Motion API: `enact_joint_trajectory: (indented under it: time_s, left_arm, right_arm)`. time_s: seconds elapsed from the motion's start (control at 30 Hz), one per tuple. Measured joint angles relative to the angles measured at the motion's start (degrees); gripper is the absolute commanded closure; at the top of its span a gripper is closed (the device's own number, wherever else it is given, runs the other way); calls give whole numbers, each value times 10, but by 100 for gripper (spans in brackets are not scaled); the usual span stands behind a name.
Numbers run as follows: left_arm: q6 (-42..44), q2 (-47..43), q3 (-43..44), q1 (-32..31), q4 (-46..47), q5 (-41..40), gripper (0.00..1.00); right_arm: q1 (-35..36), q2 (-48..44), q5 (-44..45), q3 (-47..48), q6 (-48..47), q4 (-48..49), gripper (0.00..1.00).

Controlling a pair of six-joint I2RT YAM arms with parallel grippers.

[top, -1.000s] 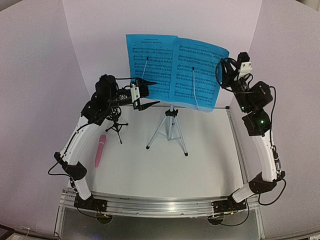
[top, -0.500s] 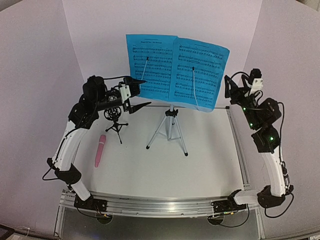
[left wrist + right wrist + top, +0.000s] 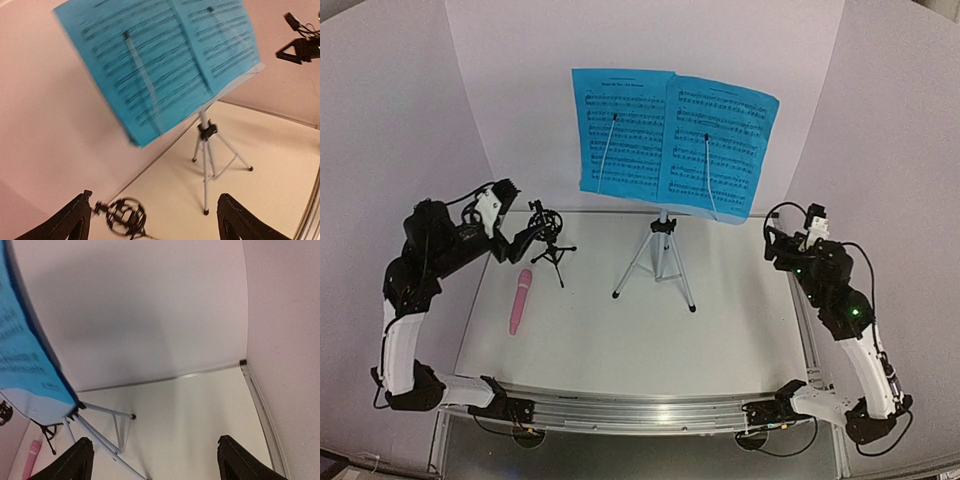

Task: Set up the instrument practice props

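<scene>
The left claw (image 3: 154, 195) stands spread wide and holds nothing; the right claw (image 3: 155, 439) is spread as well and also empty. Both hang in the air above the counter (image 3: 720, 330).

The two sheet-music pages (image 3: 670, 140) already lie side by side on the music stand (image 3: 660, 250), so I judge that the step in hand is the pink microphone (image 3: 520, 300); it lies flat on the counter, below the left claw and a little toward that arm's base, and it is not yet in its holder. The left claw is much the nearer one for this. To do it well, the claw should come down over the middle of the pink body with the jaws across its narrow width, not along its length; it should close gently, because the shape looks round and smooth and may roll away. Then the microphone must be turned upright before it goes into the ring.

The small black mic holder (image 3: 125, 216) stands just ahead of the left claw and below it, between the fingers in the wrist view; it looks light and its legs are thin, so a push from the side may tip it over. Beyond the holder one silver leg of the music stand reaches toward it; the blue pages hang over that place, and a high swing could brush them. The right claw is well apart, on the far side of the stand.
</scene>
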Motion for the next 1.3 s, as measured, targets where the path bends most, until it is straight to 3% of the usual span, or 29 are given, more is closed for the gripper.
enact_joint_trajectory:
  time_s: [0.27, 0.47, 0.7, 0.97, 1.3]
  left_arm:
    - [-76, -148, -194, 156, -46, -82, 13]
    - [-146, -146, -349, 261, -79, -87, 17]
    - [-187, -18, -484, 352, -65, -44, 24]
    - [-175, 231, -474, 378, 5, -36, 23]
    - [-136, 343, -458, 357, 80, -53, 49]
  right_arm:
    - [0, 62, 6, -94, 91, -101, 17]
    - [0, 66, 6, -180, 107, -107, 15]
    - [0, -23, -4, -337, 82, -33, 14]
    - [0, -30, -8, -369, 71, 30, 14]
    - [0, -15, -15, -369, 66, 61, 13]
